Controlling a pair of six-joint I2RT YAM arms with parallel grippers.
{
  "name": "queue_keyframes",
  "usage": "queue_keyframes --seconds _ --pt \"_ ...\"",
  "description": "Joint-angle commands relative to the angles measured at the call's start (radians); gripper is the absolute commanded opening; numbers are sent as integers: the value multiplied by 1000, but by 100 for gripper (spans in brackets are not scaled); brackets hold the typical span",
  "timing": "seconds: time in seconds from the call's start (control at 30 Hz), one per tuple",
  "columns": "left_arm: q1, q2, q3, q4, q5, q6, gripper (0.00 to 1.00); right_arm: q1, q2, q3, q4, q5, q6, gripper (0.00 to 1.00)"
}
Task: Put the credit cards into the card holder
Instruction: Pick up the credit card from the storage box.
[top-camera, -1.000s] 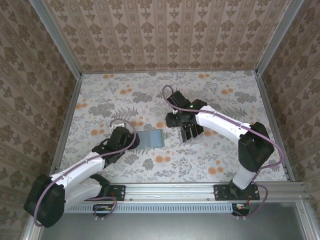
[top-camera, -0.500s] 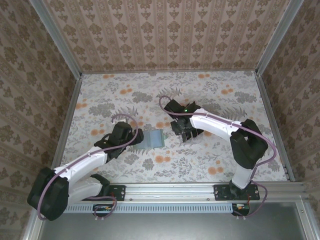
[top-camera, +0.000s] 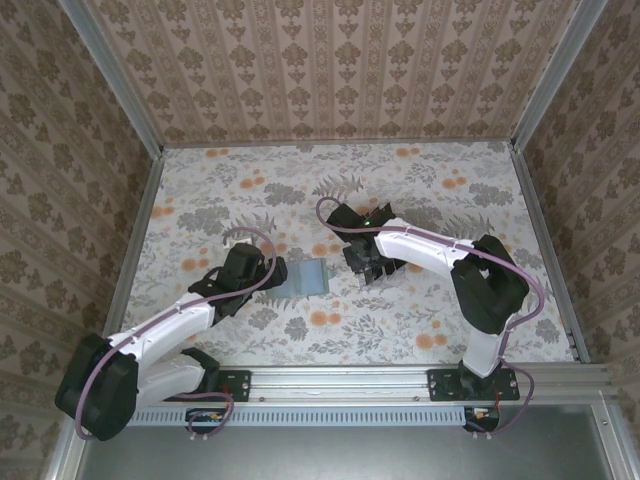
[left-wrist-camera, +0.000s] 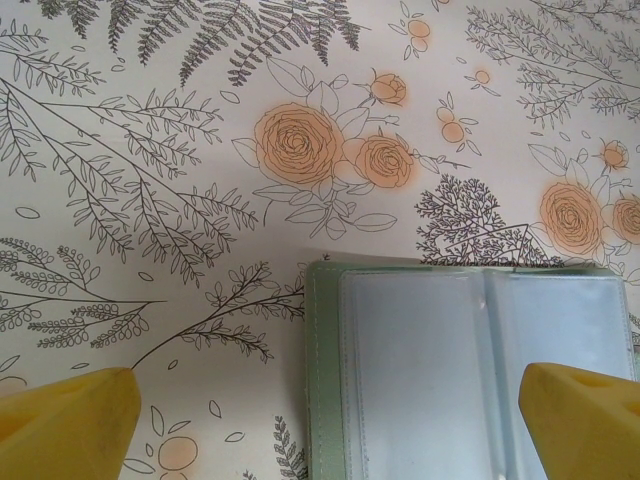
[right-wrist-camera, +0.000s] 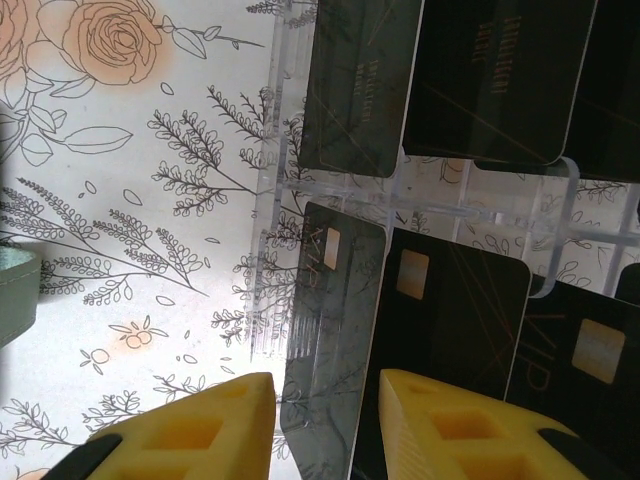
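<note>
The step in hand is picking one card out of the clear rack (right-wrist-camera: 470, 195). It stands on the worktop (top-camera: 230, 200) w/ the credit cards (right-wrist-camera: 470, 300) upright in its slots. The right jaws are apart, not squeezing yet, w/ one yellow pad (right-wrist-camera: 190, 430) on each side of the end card (right-wrist-camera: 335, 320), the one nearest the card holder. To do it well, go down a bit more so the pads get a good bite on the card's edge. Keep them flat to its faces, and squeeze this card only, not the next black one just beside it. Then pull it straight out along the slot, slow, so it doesn't catch on the plastic & tip the rack. The cards are thin & shiny, so prob. slippery, and a firm squeeze helps. The card holder (left-wrist-camera: 470, 370) lies open and flat on the worktop, near the rack, clear pockets up. The left jaws are spread wide, hold nothing, and hang over the holder's left half. I think they should press it down so it can't slide when the card goes in.
</note>
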Motion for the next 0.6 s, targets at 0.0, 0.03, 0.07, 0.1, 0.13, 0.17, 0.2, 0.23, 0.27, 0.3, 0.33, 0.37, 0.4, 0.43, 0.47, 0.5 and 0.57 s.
queue_keyframes --seconds 0.0,0.03,0.07,0.1,0.13,0.17,0.2,0.23,0.27,0.3,0.33,0.37,0.4,0.43,0.47,0.5,0.57 --pt "5 6 7 22 7 9 100 8 25 -11 -32 28 6 35" --pt "5 6 6 24 8 9 100 9 29 -11 -31 24 7 35" --pt "5 6 4 24 8 9 100 8 29 -11 -28 18 7 34" --pt "5 6 4 25 9 9 100 9 30 -12 -25 15 8 33" --pt "5 5 2 25 8 8 100 9 30 -12 -23 11 10 31" --pt "6 6 2 27 8 8 100 9 30 -11 -22 9 9 30" --pt "5 6 1 27 8 9 100 8 31 -11 -21 7 9 28" --pt "5 7 1 27 8 9 100 8 32 -12 -21 5 8 27" --pt "5 6 0 27 8 8 100 9 33 -10 -22 5 9 25" --pt "5 6 -2 28 8 8 100 8 32 -9 -21 5 9 23" --pt "5 6 -2 28 8 8 100 8 33 -9 -22 3 9 22" --pt "5 6 -3 28 9 7 100 9 34 -11 -20 4 10 20" --pt "5 6 -2 28 8 8 100 9 35 -11 -20 3 9 19" --pt "5 6 -2 28 9 8 100 9 34 -12 -19 2 9 17" --pt "6 6 -2 28 8 7 100 9 34 -11 -21 2 8 15" --pt "5 6 -2 31 8 6 100 8 33 -11 -21 1 8 13" --pt "6 6 -2 29 9 6 100 7 28 -9 -22 -5 7 6"
